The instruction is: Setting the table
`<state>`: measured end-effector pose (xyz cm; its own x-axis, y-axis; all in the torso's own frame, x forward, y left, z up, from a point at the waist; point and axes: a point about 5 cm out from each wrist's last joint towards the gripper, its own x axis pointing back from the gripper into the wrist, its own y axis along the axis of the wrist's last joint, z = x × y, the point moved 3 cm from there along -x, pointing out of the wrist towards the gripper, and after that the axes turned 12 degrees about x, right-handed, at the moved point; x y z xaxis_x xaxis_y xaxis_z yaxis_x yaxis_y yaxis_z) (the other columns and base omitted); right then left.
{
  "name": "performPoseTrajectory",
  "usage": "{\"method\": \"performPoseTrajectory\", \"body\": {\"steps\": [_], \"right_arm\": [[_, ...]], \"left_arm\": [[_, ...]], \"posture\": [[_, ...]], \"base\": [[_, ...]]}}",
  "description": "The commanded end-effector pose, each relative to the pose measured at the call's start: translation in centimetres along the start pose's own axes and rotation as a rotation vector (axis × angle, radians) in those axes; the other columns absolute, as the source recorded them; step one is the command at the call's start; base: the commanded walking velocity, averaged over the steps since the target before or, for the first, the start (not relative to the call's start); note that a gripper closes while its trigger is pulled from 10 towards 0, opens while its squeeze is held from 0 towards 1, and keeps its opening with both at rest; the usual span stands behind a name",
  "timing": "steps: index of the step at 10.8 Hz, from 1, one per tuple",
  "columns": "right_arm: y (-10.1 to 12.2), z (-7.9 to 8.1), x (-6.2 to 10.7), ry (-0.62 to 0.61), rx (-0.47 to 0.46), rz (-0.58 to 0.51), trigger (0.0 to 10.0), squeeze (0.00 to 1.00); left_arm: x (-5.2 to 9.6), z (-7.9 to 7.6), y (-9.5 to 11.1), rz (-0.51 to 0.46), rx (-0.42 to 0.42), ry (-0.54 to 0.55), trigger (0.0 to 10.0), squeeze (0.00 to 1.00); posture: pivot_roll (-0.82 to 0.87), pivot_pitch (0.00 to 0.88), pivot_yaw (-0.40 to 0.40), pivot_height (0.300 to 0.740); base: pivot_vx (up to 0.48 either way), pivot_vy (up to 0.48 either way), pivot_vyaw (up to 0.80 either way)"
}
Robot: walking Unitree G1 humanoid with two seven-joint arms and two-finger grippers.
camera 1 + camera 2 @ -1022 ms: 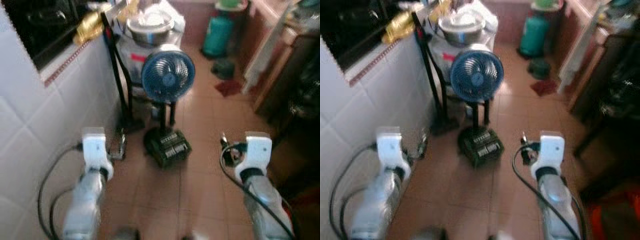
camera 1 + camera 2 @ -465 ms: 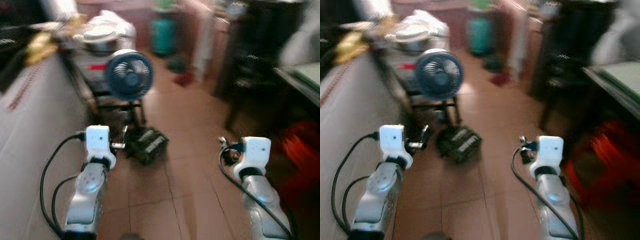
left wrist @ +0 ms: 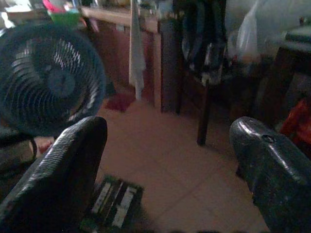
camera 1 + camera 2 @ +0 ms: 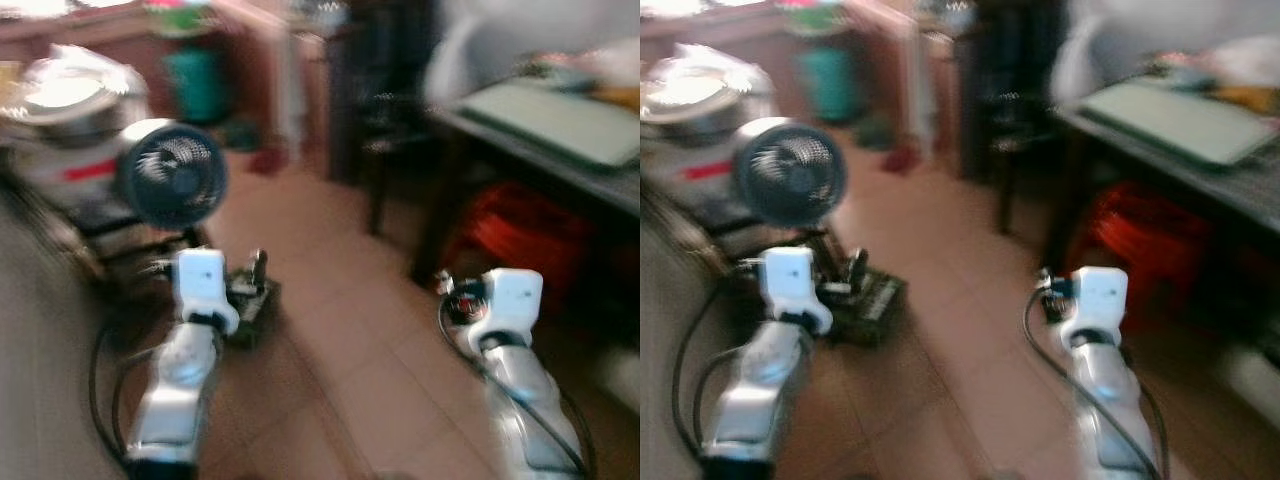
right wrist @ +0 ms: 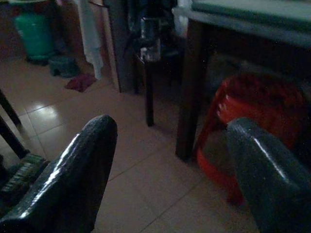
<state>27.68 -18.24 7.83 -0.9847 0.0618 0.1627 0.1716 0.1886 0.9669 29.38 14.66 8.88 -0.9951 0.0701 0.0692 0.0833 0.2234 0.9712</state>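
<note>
Terracotta floor tiles (image 4: 340,330) run ahead; left gripper (image 3: 165,170) and right gripper (image 5: 170,165) hang empty, fingers spread wide. Beyond stand a floor fan (image 4: 172,186), red stool (image 5: 257,111) and dark table (image 4: 560,125); tableware is too blurred to judge for handling or grip.

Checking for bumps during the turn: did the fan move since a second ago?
No. The fan keeps its place beside the pot and in front of the green cylinder; the whole picture shifted because the camera turned right.
</note>
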Motion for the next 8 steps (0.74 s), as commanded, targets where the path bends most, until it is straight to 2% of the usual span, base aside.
{"method": "performPoseTrajectory", "body": {"steps": [1,2,4,8], "right_arm": [[0.66,-0.03,-0.04,0.007,0.004,-0.019,10.0,0.0],[0.8,0.11,-0.09,0.015,-0.001,-0.022,10.0,0.0],[1.02,-0.17,-0.17,0.013,-0.006,-0.027,10.0,0.0],[1.36,-0.2,-0.39,0.01,-0.007,-0.037,10.0,0.0]], "left_arm": [[0.02,0.04,0.16,-0.001,0.03,0.017,10.0,0.0],[0.04,-0.08,0.08,0.005,-0.014,-0.002,10.0,0.0],[0.1,0.27,-0.14,0.015,0.002,-0.003,10.0,0.0],[-0.19,-0.13,0.19,0.006,0.009,-0.016,10.0,0.0]], "posture": [[-0.02,0.001,0.041,0.74],[-0.02,0.002,0.037,0.74],[-0.03,0.003,0.036,0.74],[-0.03,0.0,0.04,0.74]], "base": [[0.0,0.0,-0.8],[0.0,0.0,-0.8],[0.0,-0.281,-0.8],[0.0,-0.376,-0.8]]}}
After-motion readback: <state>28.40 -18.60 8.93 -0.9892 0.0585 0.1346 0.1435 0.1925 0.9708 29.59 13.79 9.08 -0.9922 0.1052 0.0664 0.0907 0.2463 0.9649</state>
